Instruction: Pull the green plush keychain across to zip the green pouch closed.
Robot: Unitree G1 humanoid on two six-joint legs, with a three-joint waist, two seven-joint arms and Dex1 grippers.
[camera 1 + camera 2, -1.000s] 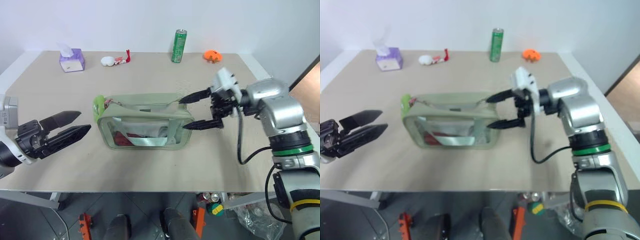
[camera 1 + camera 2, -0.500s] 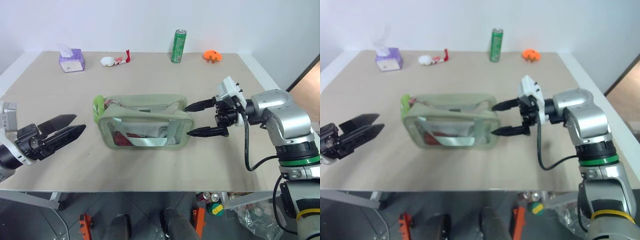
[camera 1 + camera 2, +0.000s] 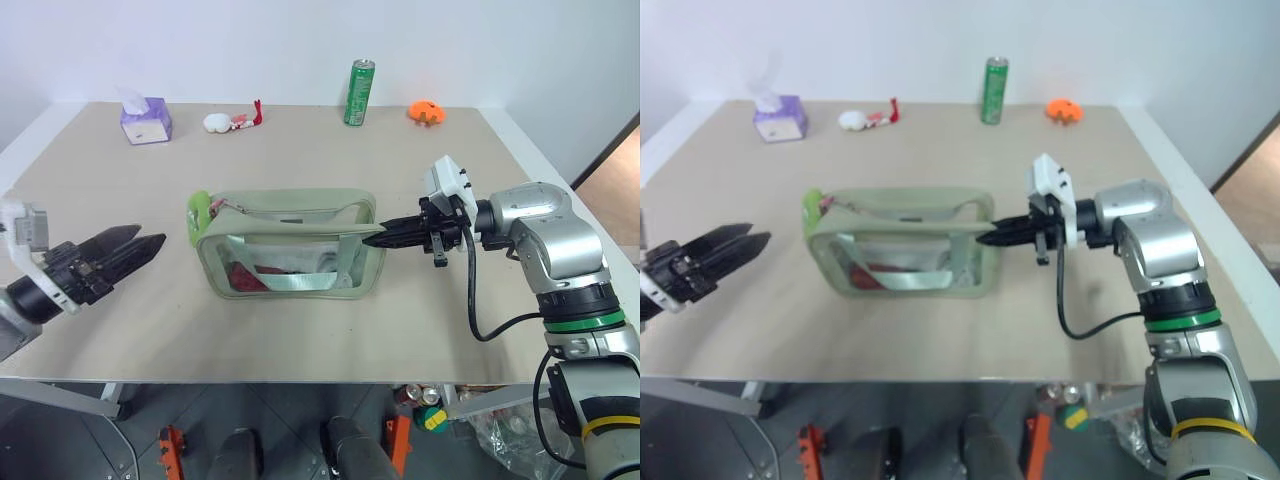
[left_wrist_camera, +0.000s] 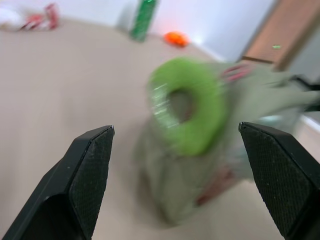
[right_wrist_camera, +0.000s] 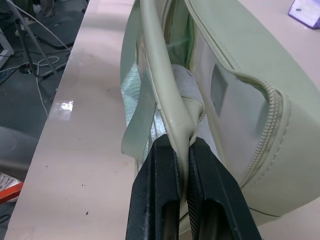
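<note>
The green pouch (image 3: 285,250) lies mid-table with its clear side panel facing me, and its top zipper gapes. At its left end stands the green plush keychain (image 3: 197,215), a lime ring that also shows blurred in the left wrist view (image 4: 200,115). My right gripper (image 3: 377,236) is shut on the front top rim at the pouch's right end; both fingers (image 5: 160,195) pinch it. My left gripper (image 3: 148,240) is open. It points at the keychain from a short way off to the left and touches nothing.
Along the far edge stand a purple tissue box (image 3: 146,121), a small white and red toy (image 3: 228,121), a green can (image 3: 358,92) and an orange object (image 3: 425,111). The table's right edge (image 3: 560,200) runs close behind my right arm.
My right gripper has closed from wide open onto the front top rim at the pouch's right end. My left gripper has turned and shifted a little, still open.
</note>
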